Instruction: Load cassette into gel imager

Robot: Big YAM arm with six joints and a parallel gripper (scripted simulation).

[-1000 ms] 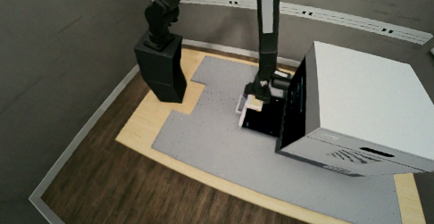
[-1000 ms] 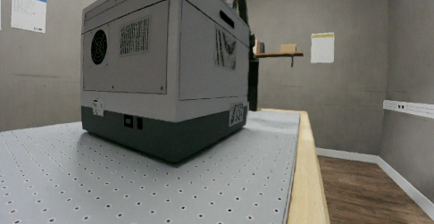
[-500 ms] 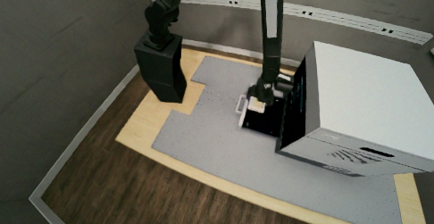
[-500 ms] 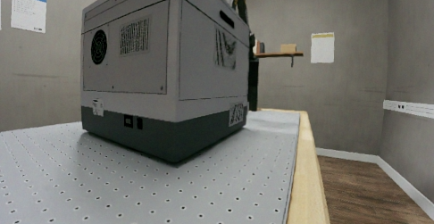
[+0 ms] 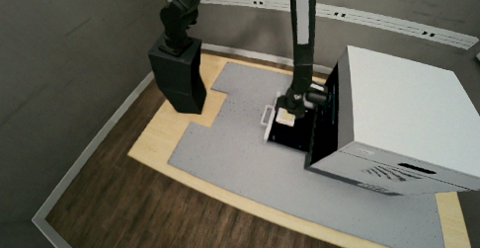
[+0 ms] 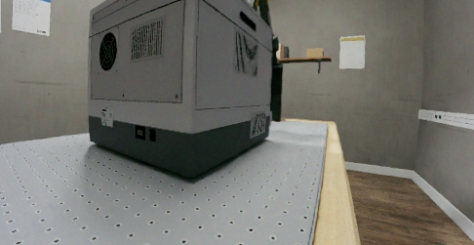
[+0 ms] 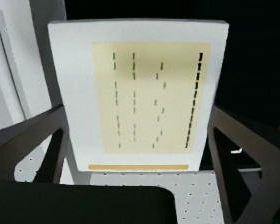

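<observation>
Carrying the white rectangular cassette with its yellow gel window (image 7: 140,92), the black parallel gripper (image 5: 287,110) grips it above the imager's open black drawer (image 5: 291,135), at 9 o'clock of the grey-white box imager (image 5: 400,111); laying and shutting remain.

The box IM (image 5: 405,121) sits at the right; its drawer (image 5: 291,132) sticks out left, with FINISHED (image 5: 285,118) above it.

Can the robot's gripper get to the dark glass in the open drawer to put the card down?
Probably yes. The gripper, shut on the cassette, hangs right over the open drawer of the imager, with nothing visible in between.
</observation>
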